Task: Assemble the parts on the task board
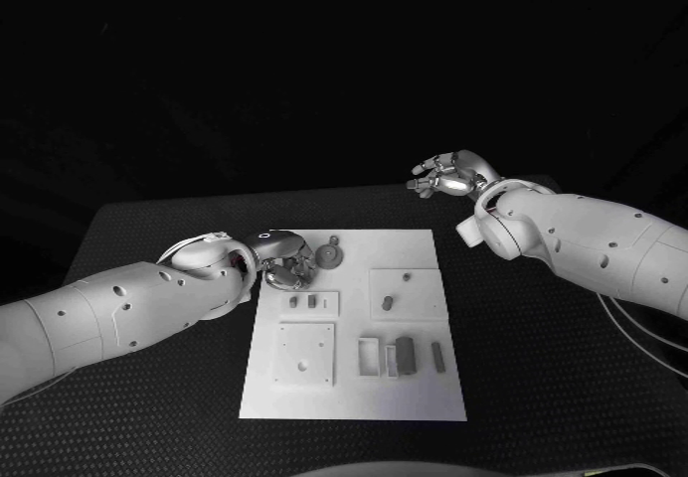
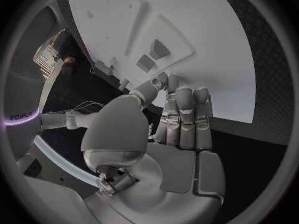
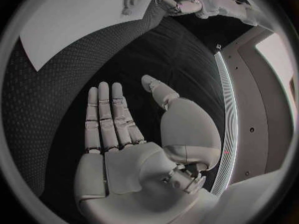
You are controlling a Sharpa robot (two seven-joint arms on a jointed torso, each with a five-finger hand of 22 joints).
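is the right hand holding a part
No, the right hand hovers part open with its fingers slightly bent over the black table, and nothing rests in its palm.

Dim, colourless light falls from above on a dark scene: the white task board [image 1: 416,397] glows brightest against the black table [image 1: 158,407], whose far edge sinks into shadow. Soft highlights gleam on the right hand [image 1: 453,176]. Both wrist views bend straight edges, blurring toward their dark circular rims.

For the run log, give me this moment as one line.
left hand: at task board far-left corner, grasp unclear | right hand: part open, off board
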